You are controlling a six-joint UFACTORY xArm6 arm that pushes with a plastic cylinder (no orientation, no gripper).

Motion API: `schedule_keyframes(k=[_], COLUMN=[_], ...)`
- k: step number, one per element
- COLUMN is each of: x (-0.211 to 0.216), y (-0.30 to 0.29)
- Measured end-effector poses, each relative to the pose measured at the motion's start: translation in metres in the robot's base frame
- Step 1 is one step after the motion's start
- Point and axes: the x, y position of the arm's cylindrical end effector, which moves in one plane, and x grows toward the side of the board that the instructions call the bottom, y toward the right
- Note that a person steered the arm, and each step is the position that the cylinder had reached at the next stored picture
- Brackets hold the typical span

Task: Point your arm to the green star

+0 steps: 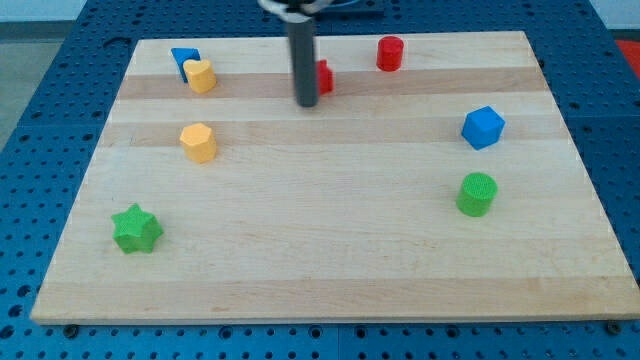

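Tip (307, 103) sits at surface (330, 250) 12 o'clock, touching a red block (323, 77); green star (136, 229) well apart at 8 o'clock; no gripper, bare rod only.

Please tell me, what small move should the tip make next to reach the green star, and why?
Probably slide my tip toward the view's bottom-left. It now stands near the view's top, just left of a red block, while the green star lies far off near the board's lower-left corner. The yellow block sits a little above that line, so I would pass below it.
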Motion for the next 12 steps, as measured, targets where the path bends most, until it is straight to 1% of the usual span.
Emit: schedule_keyframes(k=[1,2,4,5,6,7,9,10,11,12], x=[-0.021,-0.024,0.025,0.025,0.025,0.028,0.028,0.029,0.047,0.099], y=[0.058,0.092,0.088,0.091,0.063,-0.002,-0.061,-0.127,-0.214,-0.261])
